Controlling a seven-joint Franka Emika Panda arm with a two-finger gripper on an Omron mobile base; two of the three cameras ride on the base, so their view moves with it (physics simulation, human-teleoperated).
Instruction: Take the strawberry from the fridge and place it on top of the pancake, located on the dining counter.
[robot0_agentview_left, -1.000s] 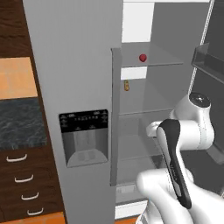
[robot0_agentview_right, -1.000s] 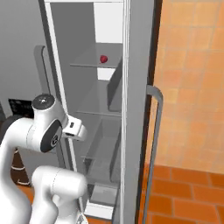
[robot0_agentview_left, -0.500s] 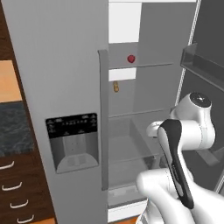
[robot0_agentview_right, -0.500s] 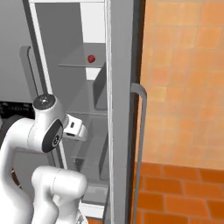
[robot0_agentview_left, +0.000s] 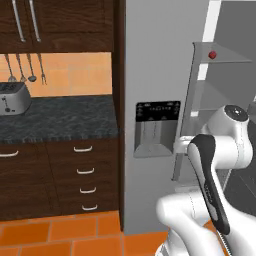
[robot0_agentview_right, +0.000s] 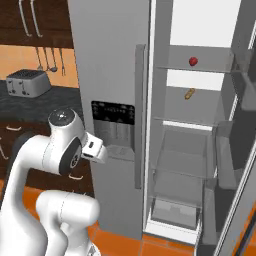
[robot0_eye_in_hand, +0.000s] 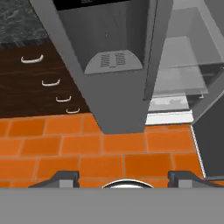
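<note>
Strawberry (robot0_agentview_right: 193, 61) sits on the upper glass shelf (robot0_agentview_right: 200, 68) of the open fridge (robot0_agentview_right: 112, 75), well apart from the hand (robot0_eye_in_hand: 123, 178); hand is empty, jaws apart, aimed at floor tiles; a door-edge clip is risked during reach-in.

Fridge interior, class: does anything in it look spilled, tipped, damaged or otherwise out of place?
Nothing stands out. The fridge has its right door open; the strawberry sits on an upper glass shelf, a small yellow-brown item on the shelf below. No spill or damage is visible.
</note>
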